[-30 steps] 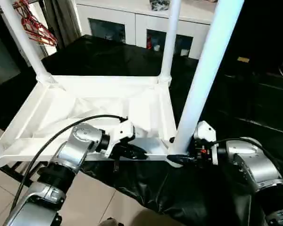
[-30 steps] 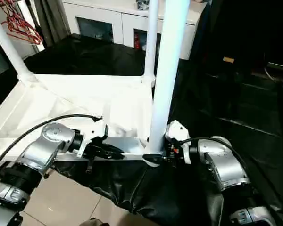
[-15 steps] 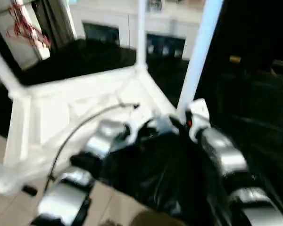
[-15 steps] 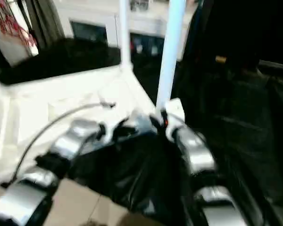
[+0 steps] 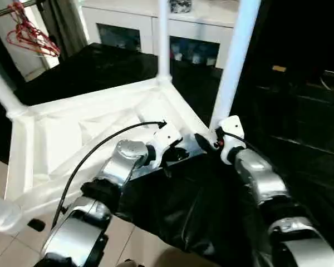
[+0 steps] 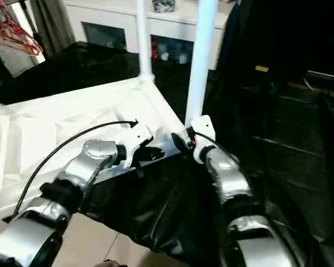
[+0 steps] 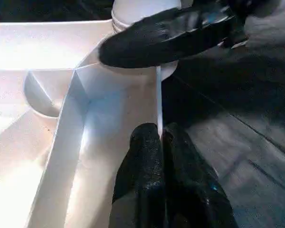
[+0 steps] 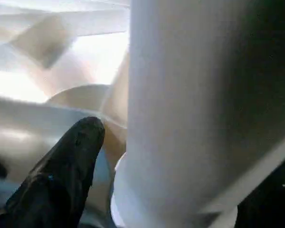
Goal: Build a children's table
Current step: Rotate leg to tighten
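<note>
Table top lies upside down on black sheeting, ribbed underside up, w/ four legs standing in corner sockets; the near leg rises right by your right gripper.

Handling, my read: hollow white plastic, so prob. light, fairly stiff, smooth and a bit slick. Thin rim may flex if you lever on it. Better holds look like the rim close to a corner socket, or a leg low at its flared base.

Left gripper: clenched on the rim edge near that corner. Right gripper: one finger sits beside the leg base; can't tell if it's released or grasping.

Surface: glossy wrinkled black sheet, likely slippery, over tile floor.

Room: white cabinet w/ glass doors behind, red hangers far left, dark furniture on the right.
</note>
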`<state>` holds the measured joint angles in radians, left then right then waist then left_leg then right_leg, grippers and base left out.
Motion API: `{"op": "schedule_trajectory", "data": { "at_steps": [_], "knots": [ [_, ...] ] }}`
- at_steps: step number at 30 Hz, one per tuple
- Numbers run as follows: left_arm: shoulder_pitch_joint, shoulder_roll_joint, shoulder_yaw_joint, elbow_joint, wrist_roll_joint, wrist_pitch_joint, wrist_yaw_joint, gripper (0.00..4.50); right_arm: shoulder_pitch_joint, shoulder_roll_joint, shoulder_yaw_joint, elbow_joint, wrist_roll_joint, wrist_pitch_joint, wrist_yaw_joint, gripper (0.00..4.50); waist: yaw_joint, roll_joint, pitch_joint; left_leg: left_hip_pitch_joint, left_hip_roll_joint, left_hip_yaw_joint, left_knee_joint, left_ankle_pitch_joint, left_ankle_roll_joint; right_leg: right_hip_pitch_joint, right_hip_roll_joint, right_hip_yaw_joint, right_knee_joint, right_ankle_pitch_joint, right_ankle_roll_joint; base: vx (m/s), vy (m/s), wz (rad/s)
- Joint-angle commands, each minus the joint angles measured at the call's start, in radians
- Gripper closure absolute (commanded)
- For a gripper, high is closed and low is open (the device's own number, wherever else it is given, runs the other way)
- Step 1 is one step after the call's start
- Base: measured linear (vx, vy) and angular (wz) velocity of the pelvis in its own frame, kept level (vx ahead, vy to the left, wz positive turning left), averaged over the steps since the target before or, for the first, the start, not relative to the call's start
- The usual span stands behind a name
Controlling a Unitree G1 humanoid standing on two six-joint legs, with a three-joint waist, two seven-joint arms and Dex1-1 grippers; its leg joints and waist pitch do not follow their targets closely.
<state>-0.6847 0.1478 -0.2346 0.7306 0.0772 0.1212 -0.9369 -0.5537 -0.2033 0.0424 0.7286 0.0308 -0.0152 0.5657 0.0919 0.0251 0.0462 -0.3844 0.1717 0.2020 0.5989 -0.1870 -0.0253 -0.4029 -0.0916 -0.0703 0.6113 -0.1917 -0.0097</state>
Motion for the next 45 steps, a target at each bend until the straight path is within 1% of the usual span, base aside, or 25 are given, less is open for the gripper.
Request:
{"op": "schedule_trajectory", "data": {
  "at_steps": [1, 2, 3, 4, 6, 7, 8, 12, 13, 15, 17, 18, 21, 23, 29, 34, 35, 36, 38, 39, 41, 42, 43, 44, 45],
  "knots": [
    [0.013, -0.005, -0.006, -0.080, -0.079, -0.069, -0.106, 4.50, 0.035, -0.020, 0.074, -0.085, 0.033, 0.007, 0.203, 0.67, 0.008, -0.024, -0.063, 0.014, 0.064, -0.028, -0.066, -0.135, 0.110, 0.056, -0.074, 0.046, -0.064, -0.097, -0.244, 0.000, 0.000, 0.00],
    [0.013, -0.004, -0.006, -0.081, -0.079, -0.069, -0.108, 4.50, 0.036, -0.021, 0.075, -0.088, 0.034, 0.008, 0.208, 0.67, 0.008, -0.023, -0.062, 0.014, 0.065, -0.027, -0.066, -0.135, 0.114, 0.055, -0.073, 0.046, -0.064, -0.101, -0.243, 0.000, 0.000, 0.00],
    [0.017, 0.001, -0.007, -0.086, -0.080, -0.068, -0.115, 4.50, 0.042, -0.028, 0.078, -0.100, 0.041, 0.012, 0.232, 0.67, 0.008, -0.021, -0.062, 0.015, 0.066, -0.027, -0.067, -0.138, 0.111, 0.051, -0.071, 0.046, -0.064, -0.108, -0.247, 0.000, 0.000, 0.00],
    [0.022, 0.012, -0.009, -0.095, -0.085, -0.065, -0.136, 4.50, 0.051, -0.045, 0.088, -0.114, 0.046, 0.015, 0.268, 0.67, 0.010, -0.021, -0.061, 0.017, 0.066, -0.027, -0.069, -0.157, 0.103, 0.050, -0.073, 0.046, -0.068, -0.135, -0.248, 0.000, 0.000, 0.00],
    [0.028, 0.025, -0.011, -0.106, -0.087, -0.063, -0.156, 4.50, 0.060, -0.065, 0.098, -0.127, 0.051, 0.018, 0.311, 0.67, 0.010, -0.021, -0.060, 0.018, 0.066, -0.027, -0.069, -0.171, 0.095, 0.049, -0.073, 0.047, -0.070, -0.156, -0.246, 0.000, 0.000, 0.00],
    [0.044, 0.052, -0.015, -0.134, -0.095, -0.055, -0.206, 4.50, 0.078, -0.102, 0.115, -0.150, 0.067, 0.022, 0.403, 0.67, 0.009, -0.022, -0.059, 0.019, 0.068, -0.028, -0.071, -0.190, 0.082, 0.047, -0.074, 0.048, -0.073, -0.187, -0.240, 0.000, 0.000, 0.00],
    [0.053, 0.067, -0.019, -0.150, -0.100, -0.051, -0.233, 4.50, 0.087, -0.120, 0.121, -0.164, 0.079, 0.027, 0.452, 0.67, 0.013, -0.021, -0.058, 0.018, 0.069, -0.028, -0.071, -0.196, 0.082, 0.049, -0.075, 0.048, -0.073, -0.197, -0.235, 0.000, 0.000, 0.00],
    [0.075, 0.111, -0.026, -0.189, -0.110, -0.036, -0.302, 4.50, 0.109, -0.163, 0.127, -0.217, 0.113, 0.062, 0.553, 0.67, 0.015, -0.021, -0.059, 0.017, 0.070, -0.028, -0.072, -0.180, 0.088, 0.046, -0.072, 0.048, -0.070, -0.174, -0.241, 0.000, 0.000, 0.00],
    [0.080, 0.121, -0.026, -0.197, -0.112, -0.033, -0.316, 4.50, 0.114, -0.171, 0.126, -0.230, 0.116, 0.070, 0.571, 1.01, 0.018, -0.021, -0.059, 0.018, 0.071, -0.028, -0.072, -0.177, 0.087, 0.046, -0.073, 0.048, -0.069, -0.179, -0.240, 0.000, 0.000, 0.00],
    [0.087, 0.135, -0.027, -0.209, -0.114, -0.031, -0.339, 4.50, 0.118, -0.181, 0.128, -0.244, 0.122, 0.082, 0.593, 1.06, 0.020, -0.022, -0.060, 0.019, 0.071, -0.028, -0.073, -0.173, 0.084, 0.043, -0.072, 0.048, -0.068, -0.174, -0.242, 0.000, 0.000, 0.00],
    [0.100, 0.157, -0.031, -0.231, -0.120, -0.024, -0.365, 4.50, 0.128, -0.204, 0.150, -0.257, 0.112, 0.077, 0.626, 1.34, 0.024, -0.022, -0.059, 0.019, 0.071, -0.028, -0.073, -0.178, 0.075, 0.044, -0.075, 0.049, -0.068, -0.179, -0.244, 0.000, 0.000, 0.00],
    [0.100, 0.157, -0.031, -0.231, -0.120, -0.024, -0.365, 4.50, 0.128, -0.204, 0.150, -0.257, 0.112, 0.077, 0.626, 1.43, 0.025, -0.022, -0.059, 0.020, 0.072, -0.029, -0.074, -0.179, 0.072, 0.044, -0.074, 0.048, -0.067, -0.179, -0.242, 0.000, 0.000, 0.00],
    [0.107, 0.164, -0.034, -0.244, -0.123, -0.016, -0.372, 4.50, 0.133, -0.213, 0.157, -0.264, 0.109, 0.078, 0.638, 1.47, 0.023, -0.022, -0.059, 0.021, 0.071, -0.028, -0.074, -0.180, 0.068, 0.042, -0.073, 0.049, -0.067, -0.168, -0.247, 0.000, 0.000, 0.00],
    [0.113, 0.166, -0.035, -0.253, -0.124, -0.011, -0.376, 4.50, 0.139, -0.214, 0.158, -0.279, 0.109, 0.089, 0.646, 1.73, 0.024, -0.023, -0.059, 0.020, 0.070, -0.028, -0.074, -0.177, 0.065, 0.043, -0.074, 0.049, -0.067, -0.166, -0.247, 0.000, 0.000, 0.00],
    [0.117, 0.161, -0.032, -0.251, -0.122, -0.011, -0.366, 4.50, 0.150, -0.215, 0.163, -0.301, 0.113, 0.098, 0.643, 1.82, 0.024, -0.024, -0.059, 0.020, 0.069, -0.028, -0.073, -0.169, 0.066, 0.045, -0.073, 0.049, -0.066, -0.163, -0.245, 0.000, 0.000, 0.00],
    [0.097, 0.130, -0.023, -0.212, -0.099, -0.022, -0.277, 4.50, 0.157, -0.187, 0.149, -0.286, 0.104, 0.095, 0.571, 1.83, 0.024, -0.025, -0.059, 0.021, 0.069, -0.028, -0.072, -0.172, 0.062, 0.042, -0.074, 0.050, -0.069, -0.169, -0.242, 0.000, 0.000, 0.00],
    [0.087, 0.117, -0.019, -0.194, -0.090, -0.025, -0.241, 4.50, 0.154, -0.171, 0.143, -0.271, 0.090, 0.098, 0.526, 1.83, 0.023, -0.026, -0.058, 0.020, 0.068, -0.029, -0.073, -0.173, 0.059, 0.044, -0.074, 0.050, -0.069, -0.178, -0.238, 0.000, 0.000, 0.00],
    [0.074, 0.100, -0.013, -0.174, -0.084, -0.023, -0.203, 4.50, 0.148, -0.153, 0.138, -0.245, 0.066, 0.090, 0.465, 1.83, 0.020, -0.025, -0.058, 0.021, 0.068, -0.029, -0.074, -0.171, 0.053, 0.041, -0.073, 0.051, -0.070, -0.180, -0.236, 0.000, 0.000, 0.00],
    [0.054, 0.074, -0.005, -0.145, -0.073, -0.024, -0.146, 4.50, 0.136, -0.124, 0.133, -0.199, 0.023, 0.070, 0.358, 1.83, 0.016, -0.027, -0.057, 0.023, 0.064, -0.030, -0.075, -0.191, 0.039, 0.043, -0.075, 0.050, -0.075, -0.213, -0.229, 0.000, 0.000, 0.00],
    [0.035, 0.049, 0.001, -0.118, -0.064, -0.024, -0.096, 4.50, 0.126, -0.097, 0.124, -0.162, 0.004, 0.068, 0.278, 1.83, 0.012, -0.026, -0.057, 0.022, 0.064, -0.031, -0.076, -0.193, 0.027, 0.041, -0.076, 0.050, -0.077, -0.228, -0.225, 0.000, 0.000, 0.00],
    [0.010, 0.015, 0.006, -0.084, -0.052, -0.029, -0.030, 4.50, 0.111, -0.056, 0.106, -0.119, -0.013, 0.071, 0.162, 1.84, 0.009, -0.026, -0.057, 0.024, 0.061, -0.031, -0.077, -0.212, 0.017, 0.042, -0.076, 0.051, -0.081, -0.253, -0.215, 0.000, 0.000, 0.00],
    [-0.004, -0.006, 0.008, -0.065, -0.046, -0.024, 0.007, 4.50, 0.099, -0.030, 0.089, -0.096, -0.012, 0.083, 0.096, 1.84, 0.008, -0.023, -0.056, 0.025, 0.063, -0.033, -0.079, -0.221, 0.014, 0.041, -0.077, 0.051, -0.082, -0.262, -0.210, 0.000, 0.000, 0.00],
    [-0.023, -0.035, 0.010, -0.042, -0.041, -0.019, 0.052, 4.50, 0.083, 0.007, 0.065, -0.066, -0.009, 0.098, 0.004, 1.84, 0.002, -0.023, -0.055, 0.026, 0.062, -0.032, -0.080, -0.223, 0.010, 0.038, -0.073, 0.052, -0.083, -0.258, -0.210, 0.000, 0.000, 0.00],
    [-0.023, -0.035, 0.010, -0.042, -0.041, -0.019, 0.052, 4.50, 0.083, 0.007, 0.065, -0.066, -0.009, 0.098, 0.004, 1.84, 0.002, -0.023, -0.056, 0.028, 0.062, -0.032, -0.080, -0.226, 0.007, 0.037, -0.073, 0.052, -0.084, -0.258, -0.209, 0.000, 0.000, 0.00],
    [-0.032, -0.050, 0.010, -0.031, -0.036, -0.019, 0.078, 4.50, 0.074, 0.025, 0.057, -0.051, -0.013, 0.100, -0.048, 1.84, 0.004, -0.021, -0.059, 0.026, 0.062, -0.033, -0.078, -0.217, 0.009, 0.043, -0.075, 0.051, -0.080, -0.236, -0.212, 0.000, 0.000, 0.00]
  ]
}}
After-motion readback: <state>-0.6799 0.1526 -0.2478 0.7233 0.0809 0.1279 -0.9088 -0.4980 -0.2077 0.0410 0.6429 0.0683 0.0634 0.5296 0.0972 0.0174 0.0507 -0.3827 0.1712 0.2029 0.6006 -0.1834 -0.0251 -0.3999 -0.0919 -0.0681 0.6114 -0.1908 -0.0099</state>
